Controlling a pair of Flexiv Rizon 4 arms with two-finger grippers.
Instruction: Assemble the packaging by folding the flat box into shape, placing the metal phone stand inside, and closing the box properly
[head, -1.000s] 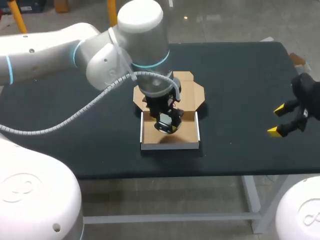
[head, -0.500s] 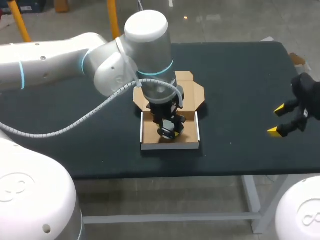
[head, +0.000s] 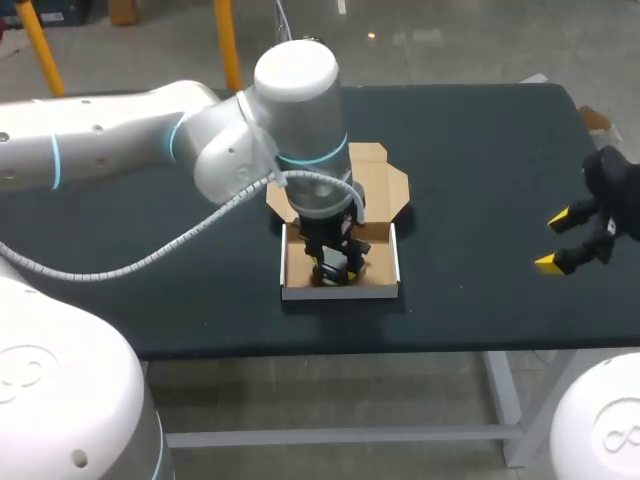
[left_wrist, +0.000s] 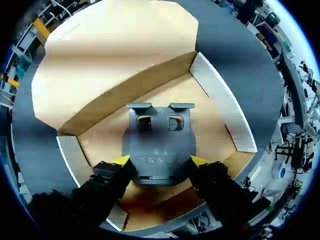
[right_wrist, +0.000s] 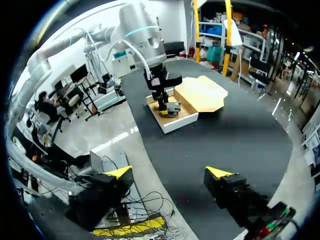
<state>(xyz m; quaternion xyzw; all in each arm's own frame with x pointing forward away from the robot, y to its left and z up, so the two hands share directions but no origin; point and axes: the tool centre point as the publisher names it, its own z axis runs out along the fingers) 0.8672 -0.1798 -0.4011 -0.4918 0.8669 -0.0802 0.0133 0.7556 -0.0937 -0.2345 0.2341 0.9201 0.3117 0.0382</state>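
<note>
We judged the step in hand to be placing the stand: the box (left_wrist: 222, 107) was already folded into an open tray near the middle of the table (head: 480, 150), with its lid (left_wrist: 115, 50) lying flat beyond the back wall. Our left gripper (left_wrist: 159, 161) was down inside the tray, its two yellow fingers clamped from either side on the near end of the metal phone stand (left_wrist: 159, 135). The stand was low over the cardboard floor, roughly midway between the side walls; whether it was touching the floor we could not tell. Its two small hooked lips pointed away from the gripper toward the back wall and lid, so its long axis seemed to run front to back across the tray. Our right gripper (right_wrist: 168, 172) hung well apart from the box toward the table's right side, fingers spread and holding nothing. The next move, as we saw it, called for settling the stand flat, parting the fingers, and lifting straight up clear of the walls before the lid was folded over.
</note>
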